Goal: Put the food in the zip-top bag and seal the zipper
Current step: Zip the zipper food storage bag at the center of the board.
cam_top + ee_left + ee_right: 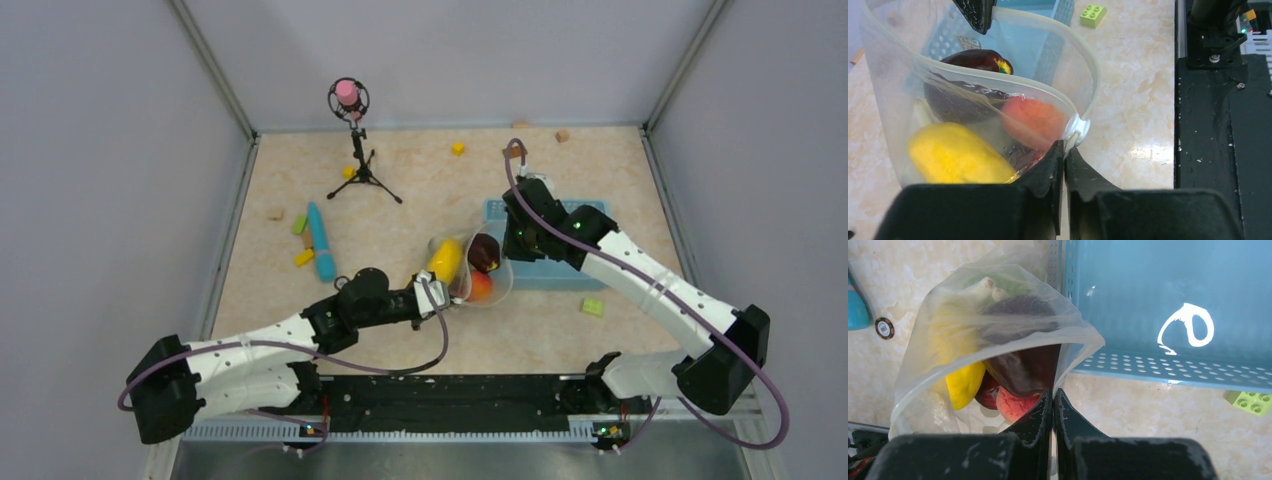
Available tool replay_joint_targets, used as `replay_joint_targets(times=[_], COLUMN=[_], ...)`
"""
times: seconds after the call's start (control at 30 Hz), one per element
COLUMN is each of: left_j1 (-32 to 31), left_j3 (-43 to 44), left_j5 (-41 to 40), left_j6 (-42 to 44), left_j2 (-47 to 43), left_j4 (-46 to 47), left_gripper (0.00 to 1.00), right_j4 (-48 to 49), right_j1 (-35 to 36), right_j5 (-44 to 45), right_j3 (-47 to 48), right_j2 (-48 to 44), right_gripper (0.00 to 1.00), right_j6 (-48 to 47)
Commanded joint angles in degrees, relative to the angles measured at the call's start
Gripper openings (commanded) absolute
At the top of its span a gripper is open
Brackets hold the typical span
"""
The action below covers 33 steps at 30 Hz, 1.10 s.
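Observation:
The zip-top bag [468, 268] stands open at mid-table, held between both grippers. Inside it are a yellow fruit [955, 155], a dark purple eggplant [970, 80] and an orange-peach fruit [1033, 120]; paler pieces behind them are blurred. My left gripper [1064, 147] is shut on the bag's near mouth edge, beside the white slider [1077, 131] of the zipper [1048, 30], whose strip bows open in a loop. My right gripper [1054, 391] is shut on the far mouth edge of the bag [998, 300]. In the top view the left gripper [437, 295] and right gripper [513, 238] flank the bag.
The light-blue basket [548, 277] lies right behind the bag, under the right arm. A microphone stand [355, 150] and a blue tool [320, 240] are at the back left. Small blocks lie scattered, one green block [592, 307] near the basket.

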Motion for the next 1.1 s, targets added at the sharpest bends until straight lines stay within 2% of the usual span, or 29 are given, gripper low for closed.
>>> replay_joint_targets(times=[0.0, 0.13, 0.2, 0.33, 0.4, 0.5, 0.63, 0.73, 0.83, 0.93, 1.07], left_j1=[-0.16, -0.13, -0.17, -0.18, -0.13, -0.17, -0.15, -0.18, -0.21, -0.21, -0.20], left_j3=[2.38, 1.64, 1.52, 2.50, 3.70, 6.15, 11.48, 13.53, 15.19, 16.68, 16.91], left_j5=[-0.18, -0.85, -2.05, -6.48, -9.82, -13.91, -15.47, -14.47, -13.82, -13.34, -14.69], left_j6=[-1.60, -5.14, -8.18, -14.32, -15.43, -17.60, -18.69, -17.74, -16.35, -16.28, -16.76], left_j2=[-0.80, -4.20, -6.48, -9.92, -11.05, -10.71, -8.17, -7.31, -7.65, -8.63, -9.62], left_j4=[2.82, 2.46, 2.31, 0.33, -1.97, -5.07, -15.74, -20.26, -22.12, -23.95, -24.38], left_gripper=[0.01, 0.00, 0.00, 0.00, 0.00, 0.00, 0.00, 0.00, 0.00, 0.00, 0.00], right_j4=[1.68, 1.83, 4.45, 17.07, 24.75, 34.68, 41.58, 43.43, 40.99, 36.89, 31.13], right_j1=[-0.62, -0.97, -1.28, -1.29, -1.24, -1.32, -1.28, -1.17, -1.04, -0.44, 3.24], right_j5=[0.03, 1.06, 1.84, -1.30, -7.71, -18.72, -34.71, -49.21, -60.36, -63.21, -62.78], right_j3=[-0.09, -0.39, -1.37, -5.35, -7.64, -10.86, -13.70, -13.60, -11.44, -8.06, -5.07], right_j2=[-3.13, -4.82, -6.30, -12.02, -15.72, -20.58, -23.20, -20.62, -15.96, -11.79, -8.01], right_gripper=[0.00, 0.00, 0.16, 0.50, 0.58, 0.65, 0.74, 0.76, 0.76, 0.77, 0.74], right_j6=[-0.19, -4.05, -9.31, -22.53, -27.77, -34.96, -44.76, -50.40, -59.83, -67.84, -74.55])
